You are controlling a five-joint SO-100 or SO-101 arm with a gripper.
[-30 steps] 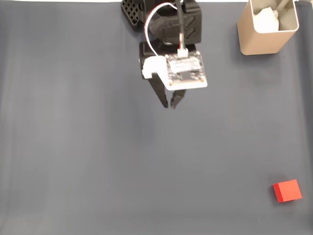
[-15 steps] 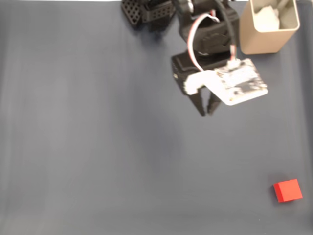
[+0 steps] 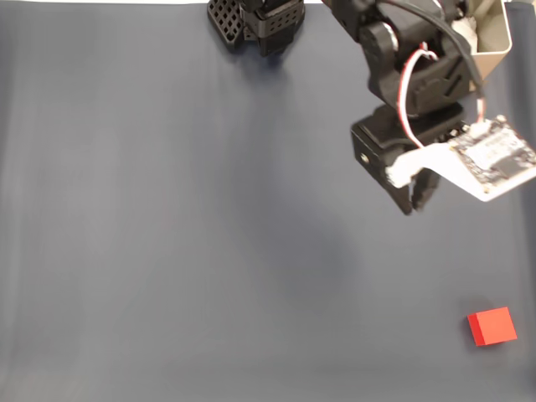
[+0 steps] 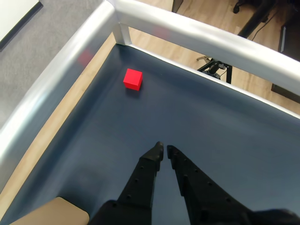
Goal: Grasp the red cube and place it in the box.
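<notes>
One red cube (image 4: 133,78) lies on a dark blue mat (image 3: 167,251) well ahead of the gripper (image 4: 164,150), its fingers nearly pressed together; one box (image 3: 494,38) stands behind it.

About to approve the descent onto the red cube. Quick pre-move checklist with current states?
1. Red cube located, sitting free on the dark mat near its corner: ok.
2. Tool empty, nothing between its tips: ok.
3. Tool opened enough for the cube: not ok; the fingers are nearly closed in the wrist view.
4. Tool above the cube: not ok; in the fixed view it sits well up-frame of the cube.
5. Path to the cube free of other things: ok.
6. Box ready for the drop: cannot tell; the arm covers most of it.
</notes>
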